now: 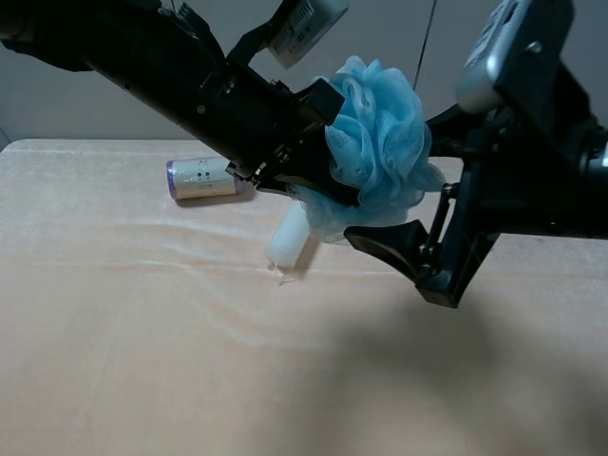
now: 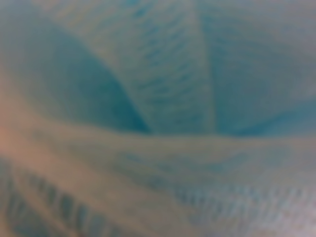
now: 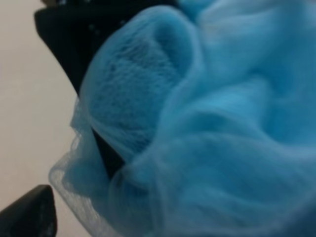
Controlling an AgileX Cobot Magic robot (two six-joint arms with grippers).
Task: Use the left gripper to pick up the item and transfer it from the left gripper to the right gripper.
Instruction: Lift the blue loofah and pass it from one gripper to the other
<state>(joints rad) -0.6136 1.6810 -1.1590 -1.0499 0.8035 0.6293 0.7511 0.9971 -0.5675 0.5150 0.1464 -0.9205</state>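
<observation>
The item, a fluffy light-blue mesh pouf [image 1: 380, 142], hangs in the air above the table's middle. My left gripper [image 1: 331, 147], on the plain black arm coming from the upper left, is shut on the pouf's left side. My right gripper [image 1: 394, 180] is open, with one finger [image 1: 385, 242] under the pouf and the other at the pouf's right edge. In the left wrist view blurred blue mesh [image 2: 163, 98] fills the picture and the fingers are hidden. In the right wrist view the pouf [image 3: 217, 128] is very close, with a black left finger [image 3: 64, 39] pressed into it.
A purple-ended labelled roll [image 1: 201, 178] lies on the peach tablecloth [image 1: 142, 332] at the back left. A pale bluish-white cylinder [image 1: 288, 237] lies just below the left gripper. A grey wall stands behind the table.
</observation>
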